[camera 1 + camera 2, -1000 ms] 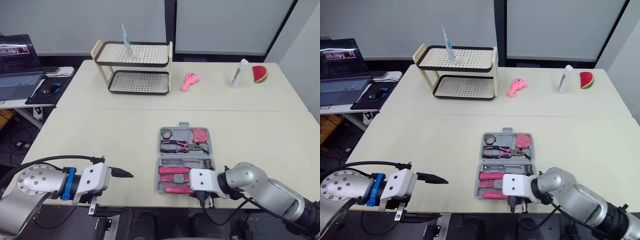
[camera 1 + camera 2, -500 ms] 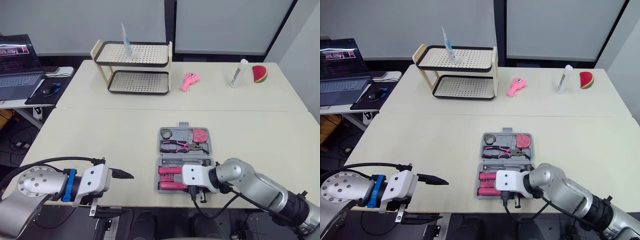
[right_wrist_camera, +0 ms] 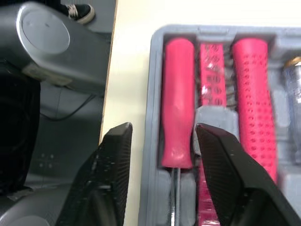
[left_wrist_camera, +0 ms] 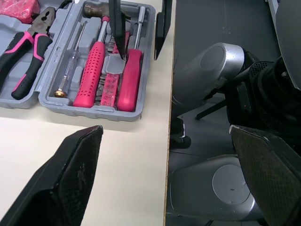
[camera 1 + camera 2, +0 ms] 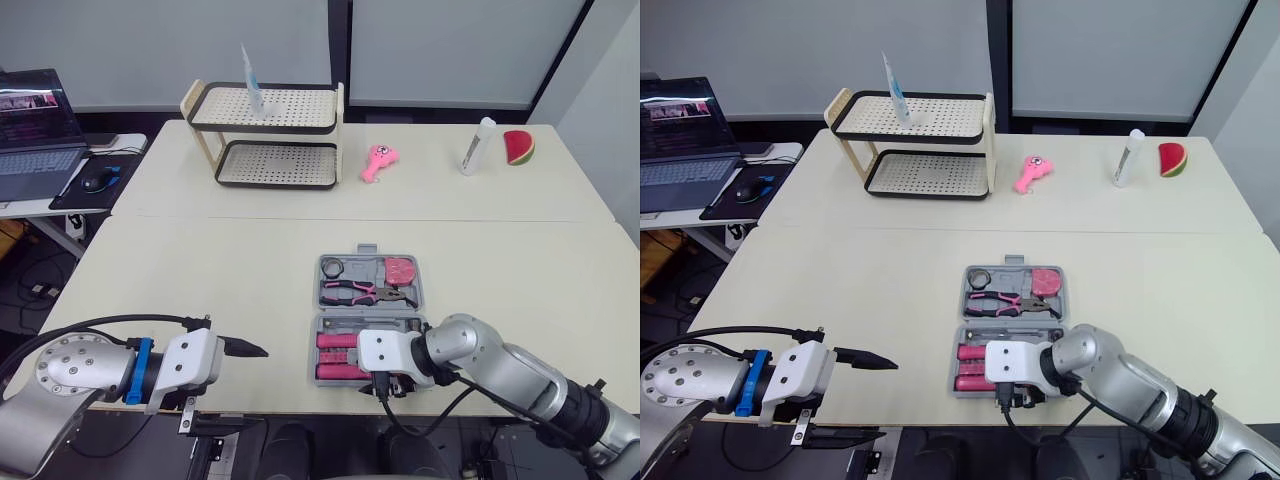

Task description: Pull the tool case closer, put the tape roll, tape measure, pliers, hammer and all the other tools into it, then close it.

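A grey tool case (image 5: 369,312) lies open and flat on the cream table (image 5: 200,270), close to its near edge and a little right of centre. The far half holds the tape roll (image 5: 332,267), the pink tape measure (image 5: 402,270) and the pliers (image 5: 352,291). The near half holds the hammer (image 4: 92,52) and pink-handled drivers. Every tool I can see sits in a moulded slot.

My right gripper (image 3: 162,183) hovers low over the near half, fingers spread and holding nothing. One finger is outside the case's near wall, above the strip of table at the edge. The other is above the middle of the tray, with a smooth pink screwdriver handle (image 3: 178,103) between them. My left gripper (image 5: 250,349) is also released and empty, at the table's near edge, well apart from the case.

I judge the case to be hard, stiff plastic, fairly heavy with steel inside, and likely to slide on the smooth top rather than tip. To close it, I would take the far half by its outer rim, near the small tab, and fold it over. Pinching a tool handle would only lift that tool from its slot.
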Robot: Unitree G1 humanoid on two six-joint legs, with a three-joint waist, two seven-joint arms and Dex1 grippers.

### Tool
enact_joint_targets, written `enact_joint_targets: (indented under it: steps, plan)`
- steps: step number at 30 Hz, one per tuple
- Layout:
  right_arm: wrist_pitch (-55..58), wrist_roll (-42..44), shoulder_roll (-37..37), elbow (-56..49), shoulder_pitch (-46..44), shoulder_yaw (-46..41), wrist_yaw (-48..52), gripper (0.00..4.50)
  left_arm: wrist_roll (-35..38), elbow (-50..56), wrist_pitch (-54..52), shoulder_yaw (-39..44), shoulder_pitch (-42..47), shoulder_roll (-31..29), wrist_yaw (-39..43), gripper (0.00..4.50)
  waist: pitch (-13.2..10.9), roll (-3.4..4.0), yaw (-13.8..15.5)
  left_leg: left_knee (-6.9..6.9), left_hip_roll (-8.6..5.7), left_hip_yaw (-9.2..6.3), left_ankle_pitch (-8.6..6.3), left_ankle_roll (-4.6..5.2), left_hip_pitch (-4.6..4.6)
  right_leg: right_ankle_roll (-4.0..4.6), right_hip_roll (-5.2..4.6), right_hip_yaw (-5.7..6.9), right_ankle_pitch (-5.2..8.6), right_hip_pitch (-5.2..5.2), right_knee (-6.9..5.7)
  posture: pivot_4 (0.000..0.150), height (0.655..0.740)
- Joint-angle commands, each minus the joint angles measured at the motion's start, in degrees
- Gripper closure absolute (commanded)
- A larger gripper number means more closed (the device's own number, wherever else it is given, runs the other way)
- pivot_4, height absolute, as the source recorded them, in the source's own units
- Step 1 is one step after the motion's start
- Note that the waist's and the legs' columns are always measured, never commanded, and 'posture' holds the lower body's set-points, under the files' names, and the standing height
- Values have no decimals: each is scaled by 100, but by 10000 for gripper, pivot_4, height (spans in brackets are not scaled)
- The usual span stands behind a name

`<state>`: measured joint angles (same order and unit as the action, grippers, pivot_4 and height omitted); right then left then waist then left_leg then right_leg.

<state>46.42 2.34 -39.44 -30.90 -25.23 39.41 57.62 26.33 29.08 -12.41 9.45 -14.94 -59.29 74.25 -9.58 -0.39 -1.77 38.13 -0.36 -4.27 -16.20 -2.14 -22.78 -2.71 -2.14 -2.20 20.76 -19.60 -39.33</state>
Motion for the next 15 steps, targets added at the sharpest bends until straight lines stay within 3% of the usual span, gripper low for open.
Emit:
enact_joint_targets:
  steps: [1, 2, 3, 15]
  plan:
    - [-61, 323, -74, -358, -119, -345, 233, 20638, -3, 168, 56, 134, -23, 3, -41, 0, 0, 0, 1, 0, 0, -1, 0, 0, 1, 0, 0, 0, 0, 0, 0, 1500, 7290]
    - [-156, 336, -82, -333, -129, -444, 217, 20638, -5, 170, 58, 130, -23, 6, -49, 0, 0, 0, 3, 0, 1, -1, 0, 0, 0, 0, 0, 1, 0, 0, 0, 1500, 7290]
    - [-261, 377, -130, -293, -129, -525, 270, 25087, -3, 177, 58, 125, -22, 12, -60, 0, 0, 0, 3, -1, 1, -2, 0, 0, 0, 0, -1, 1, 0, 0, 0, 1500, 7290]
    - [-950, -10, -176, 341, 7, -227, 247, 43231, 16, 240, 39, 127, -62, 38, -166, 0, 0, -1, -2, 0, 1, 3, 0, 0, 0, 0, -1, -2, 0, -4, -6, 1500, 7290]
